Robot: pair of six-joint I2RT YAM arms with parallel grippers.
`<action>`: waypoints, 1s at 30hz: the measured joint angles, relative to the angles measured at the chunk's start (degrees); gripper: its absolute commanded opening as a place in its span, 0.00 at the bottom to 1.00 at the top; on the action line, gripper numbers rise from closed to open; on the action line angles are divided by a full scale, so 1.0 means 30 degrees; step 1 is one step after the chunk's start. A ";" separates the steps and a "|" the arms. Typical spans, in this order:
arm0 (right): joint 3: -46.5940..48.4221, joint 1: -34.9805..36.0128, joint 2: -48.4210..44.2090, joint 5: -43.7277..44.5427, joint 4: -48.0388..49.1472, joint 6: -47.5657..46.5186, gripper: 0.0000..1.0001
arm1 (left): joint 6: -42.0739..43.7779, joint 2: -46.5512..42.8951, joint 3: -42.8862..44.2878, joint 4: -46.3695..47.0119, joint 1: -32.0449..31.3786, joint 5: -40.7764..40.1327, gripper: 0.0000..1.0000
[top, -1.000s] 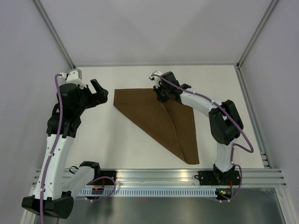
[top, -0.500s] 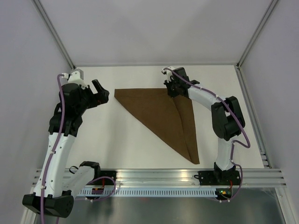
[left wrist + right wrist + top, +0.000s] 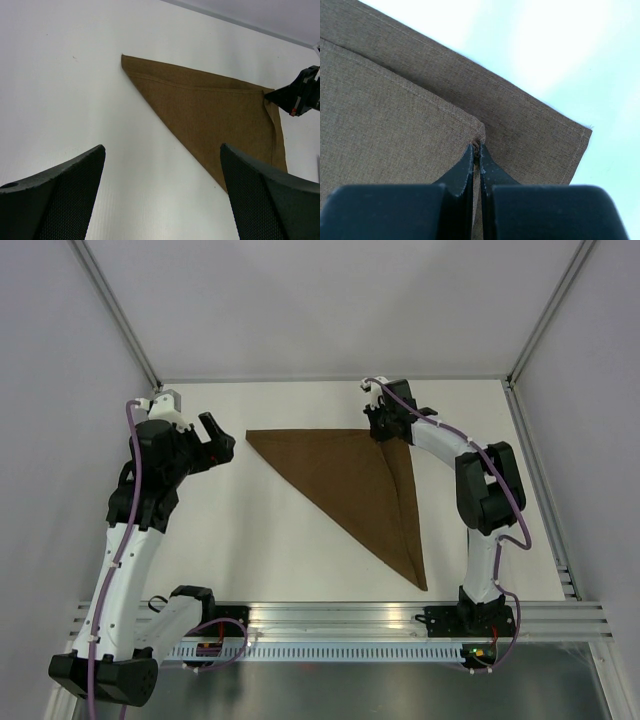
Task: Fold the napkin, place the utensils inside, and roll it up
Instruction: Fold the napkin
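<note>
The dark brown napkin (image 3: 350,480) lies on the white table (image 3: 260,540), folded into a triangle. The right hand (image 3: 477,151) is clamped on the upper layer's corner, near the napkin's far right corner. The left hand (image 3: 218,436) hovers just left of the cloth, fingers apart.

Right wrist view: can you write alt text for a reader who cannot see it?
The right gripper, jaws shut, pinches the upper-layer corner of the folded brown napkin. The lower layer reaches past it to its own corner on the right, with the white table beyond.
</note>
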 measured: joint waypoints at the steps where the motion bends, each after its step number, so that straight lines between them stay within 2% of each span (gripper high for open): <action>1: 0.0022 -0.0066 0.0073 0.0000 0.0022 0.0007 0.00 | 0.0000 0.0000 0.0000 0.0015 0.0000 0.0000 1.00; 30: 0.0903 -0.0976 0.0204 -0.1348 -0.0036 0.0889 0.00 | 0.0000 0.0036 -0.0306 0.0299 0.0000 0.0000 1.00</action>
